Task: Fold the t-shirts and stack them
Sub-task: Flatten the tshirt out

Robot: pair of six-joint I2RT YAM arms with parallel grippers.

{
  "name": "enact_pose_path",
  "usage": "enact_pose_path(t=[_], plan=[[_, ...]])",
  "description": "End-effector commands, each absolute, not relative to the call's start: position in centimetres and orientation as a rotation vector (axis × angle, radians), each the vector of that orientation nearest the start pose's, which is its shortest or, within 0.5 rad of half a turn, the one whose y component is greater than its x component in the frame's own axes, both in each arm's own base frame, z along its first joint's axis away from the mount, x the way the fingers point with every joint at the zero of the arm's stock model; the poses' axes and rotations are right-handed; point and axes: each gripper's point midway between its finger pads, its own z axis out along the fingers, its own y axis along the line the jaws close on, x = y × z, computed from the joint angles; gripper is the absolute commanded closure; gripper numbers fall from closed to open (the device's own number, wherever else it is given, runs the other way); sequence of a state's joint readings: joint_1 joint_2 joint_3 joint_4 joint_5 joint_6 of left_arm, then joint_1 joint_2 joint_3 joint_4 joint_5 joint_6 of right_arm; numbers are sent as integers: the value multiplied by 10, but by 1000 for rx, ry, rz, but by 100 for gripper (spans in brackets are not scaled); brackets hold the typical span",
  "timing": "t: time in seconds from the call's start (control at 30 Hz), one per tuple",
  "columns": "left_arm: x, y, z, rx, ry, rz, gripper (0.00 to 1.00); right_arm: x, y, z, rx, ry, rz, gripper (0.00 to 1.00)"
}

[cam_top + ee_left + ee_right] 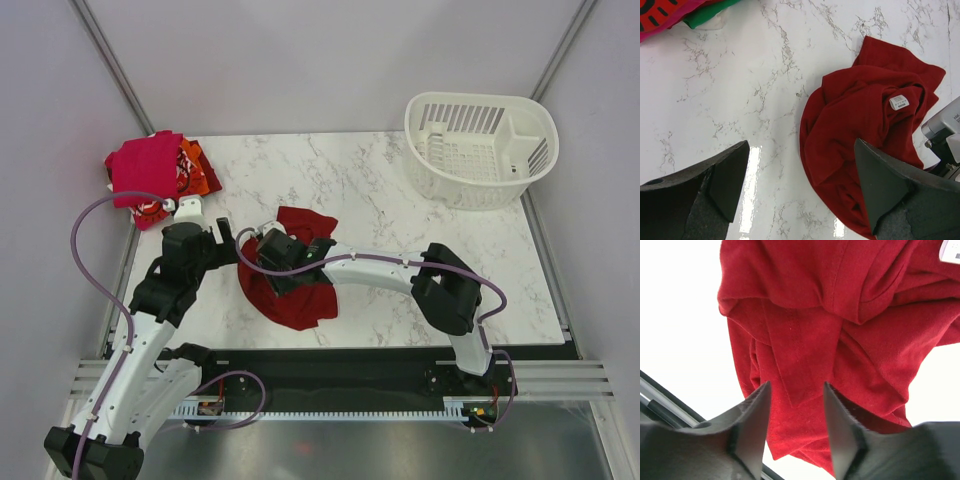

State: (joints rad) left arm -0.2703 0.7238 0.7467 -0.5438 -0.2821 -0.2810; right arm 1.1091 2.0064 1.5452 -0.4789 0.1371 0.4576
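The dark red t-shirt (300,303) lies crumpled on the marble worktop (400,210), near side, so the right gripper (797,390), fingers (752,415) parted over it, and the wide-spread left gripper (802,150) should each pinch one hem corner and draw it flat.

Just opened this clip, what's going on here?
A dark red t-shirt lies crumpled on the table, not yet folded. The right pincer hovers open just above it; the left pincer, also open, hangs beside its left edge. Other shirts sit heaped at the far left corner, a white basket at the far right.
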Motion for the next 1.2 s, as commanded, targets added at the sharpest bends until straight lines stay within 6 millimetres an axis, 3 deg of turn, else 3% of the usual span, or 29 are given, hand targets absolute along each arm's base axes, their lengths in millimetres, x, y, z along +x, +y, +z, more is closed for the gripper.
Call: enact_pose_path(t=[0.0,0.53,0.83,1.07,1.1,1.17], plan=[[264,-30,207,-163,2015,-27,7,226,443,79,-751,2426,472,51],[264,-11,206,-235,2002,70,7,217,441,55,-782,2475,478,55],[265,-11,205,-235,2011,63,6,214,439,48,-781,2493,484,61],[265,-10,205,-236,2011,64,6,218,440,52,-768,2480,476,87],[265,-10,205,-236,2011,64,6,218,440,53,-765,2478,479,99],[265,-10,206,-239,2008,65,6,222,440,61,-754,2463,484,100]])
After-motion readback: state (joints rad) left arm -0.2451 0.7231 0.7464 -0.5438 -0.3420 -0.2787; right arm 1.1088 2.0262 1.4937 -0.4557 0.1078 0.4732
